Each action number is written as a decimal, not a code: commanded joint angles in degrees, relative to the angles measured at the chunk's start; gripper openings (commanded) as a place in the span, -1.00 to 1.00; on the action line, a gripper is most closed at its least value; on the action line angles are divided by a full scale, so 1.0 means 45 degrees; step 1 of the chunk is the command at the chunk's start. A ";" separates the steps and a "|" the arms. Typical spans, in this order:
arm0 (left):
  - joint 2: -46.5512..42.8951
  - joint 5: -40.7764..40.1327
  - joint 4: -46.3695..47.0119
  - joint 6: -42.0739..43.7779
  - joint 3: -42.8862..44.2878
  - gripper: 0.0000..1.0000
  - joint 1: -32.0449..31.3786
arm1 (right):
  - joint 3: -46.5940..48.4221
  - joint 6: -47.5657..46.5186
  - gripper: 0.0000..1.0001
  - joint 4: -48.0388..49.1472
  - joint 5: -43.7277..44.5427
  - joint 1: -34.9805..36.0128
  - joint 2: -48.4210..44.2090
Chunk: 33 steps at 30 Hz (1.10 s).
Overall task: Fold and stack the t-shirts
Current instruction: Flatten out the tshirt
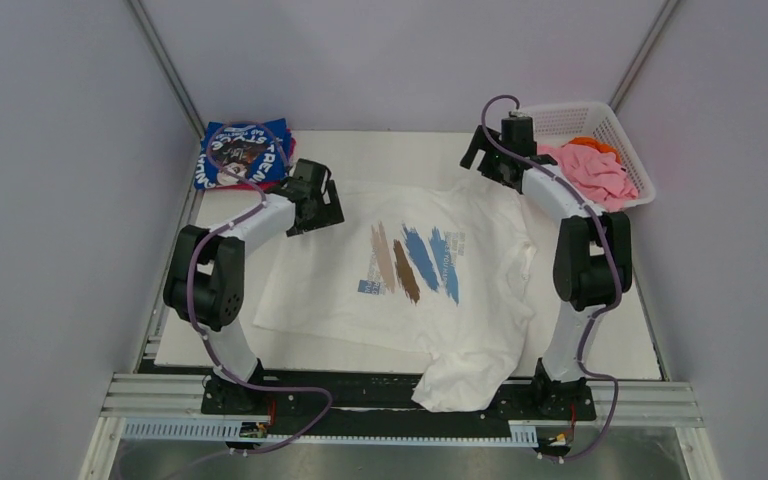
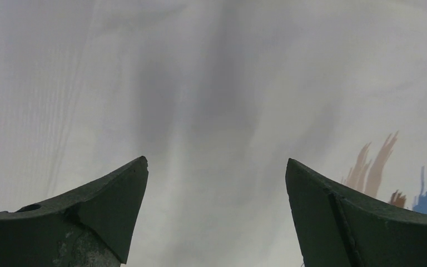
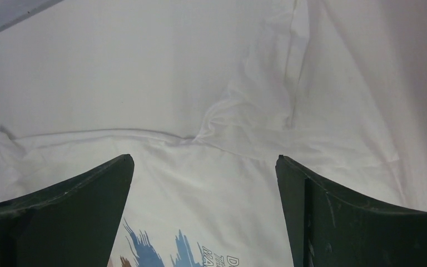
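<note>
White t-shirt (image 1: 410, 300) spread flat beneath left gripper (image 2: 217, 166) and right gripper (image 3: 204, 159), both wide, empty

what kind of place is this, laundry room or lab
Probably a robot lab cell, not a home: grey panel walls enclose a white table, the left arm and right arm are mounted on a metal rail.

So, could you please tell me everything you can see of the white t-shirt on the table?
The white t-shirt is soft cloth, spread print-up on the table, with brown and blue diagonal streaks on the chest. One end droops over the near edge. The open left gripper and right gripper hang over its far corners.
</note>
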 commanded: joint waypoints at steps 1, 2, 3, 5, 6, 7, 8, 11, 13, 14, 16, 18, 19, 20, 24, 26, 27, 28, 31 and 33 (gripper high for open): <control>-0.0640 0.0382 0.1378 -0.0606 -0.1007 1.00 0.0005 | 0.0425 0.1530 1.00 0.0131 -0.1214 -0.0198 0.1140; -0.0620 0.0307 0.1378 -0.0580 -0.1078 1.00 0.0005 | 0.0594 0.1672 1.00 0.0129 -0.1217 -0.0218 0.1495; -0.0582 0.0153 0.1320 -0.0576 -0.1199 1.00 0.0005 | 0.0774 0.1780 1.00 0.0129 -0.1227 -0.0214 0.1751; -0.0582 -0.0049 0.1255 -0.0592 -0.1457 1.00 0.0005 | 0.1060 0.2010 1.00 0.0128 -0.1089 -0.0212 0.2210; -0.0591 -0.0171 0.1255 -0.0618 -0.1557 1.00 0.0015 | 0.1198 0.2076 1.00 0.0129 -0.1045 -0.0225 0.2426; -0.0638 -0.0253 0.1259 -0.0587 -0.1749 1.00 0.0010 | 0.1362 0.2128 1.00 0.0126 -0.1037 -0.0219 0.2661; -0.0658 -0.0490 0.1222 -0.0607 -0.1829 1.00 0.0021 | 0.1485 0.2157 1.00 0.0116 -0.1009 -0.0221 0.2895; -0.0785 -0.0848 0.1107 -0.0669 -0.2030 1.00 0.0027 | 0.1866 0.2381 1.00 0.0137 -0.0795 -0.0216 0.3482; -0.0810 -0.0990 0.1057 -0.0718 -0.2052 1.00 0.0025 | 0.2236 0.2434 1.00 0.0215 -0.0670 -0.0221 0.3868; -0.0823 -0.1138 0.1074 -0.0728 -0.2097 1.00 0.0025 | 0.2400 0.2439 1.00 0.0398 -0.0687 -0.0204 0.4040; -0.0890 -0.1510 0.1050 -0.0743 -0.2147 1.00 0.0025 | 0.2663 0.2343 1.00 0.0857 -0.0868 -0.0180 0.4365; -0.0944 -0.1749 0.0977 -0.0732 -0.2163 1.00 0.0035 | 0.3050 0.2256 1.00 0.1431 -0.0838 -0.0125 0.4731; -0.0948 -0.1804 0.0963 -0.0731 -0.2163 1.00 0.0042 | 0.3264 0.2268 1.00 0.1537 -0.0816 -0.0119 0.4932; -0.0961 -0.1884 0.0899 -0.0736 -0.2139 1.00 0.0043 | 0.3461 0.2306 1.00 0.1735 -0.0852 -0.0121 0.5145; -0.0976 -0.1831 0.0902 -0.0712 -0.2132 1.00 0.0044 | 0.4053 0.2647 1.00 0.2912 -0.1590 -0.0050 0.5795; -0.0982 -0.1721 0.0909 -0.0704 -0.2118 1.00 0.0044 | 0.4482 0.3089 1.00 0.3282 -0.2128 0.0067 0.6014; -0.0987 -0.1634 0.0910 -0.0700 -0.2102 1.00 0.0054 | 0.4646 0.3295 1.00 0.3477 -0.2215 0.0232 0.6103; -0.1025 -0.1600 0.0920 -0.0696 -0.2090 1.00 0.0049 | 0.4818 0.3462 1.00 0.3665 -0.2137 0.0377 0.6180; -0.1107 -0.1595 0.0936 -0.0685 -0.2122 1.00 0.0045 | 0.5539 0.3982 1.00 0.3722 -0.1314 0.0815 0.6493; -0.1140 -0.1594 0.0899 -0.0718 -0.2144 1.00 0.0047 | 0.6181 0.4204 1.00 0.4472 -0.0729 0.1035 0.6834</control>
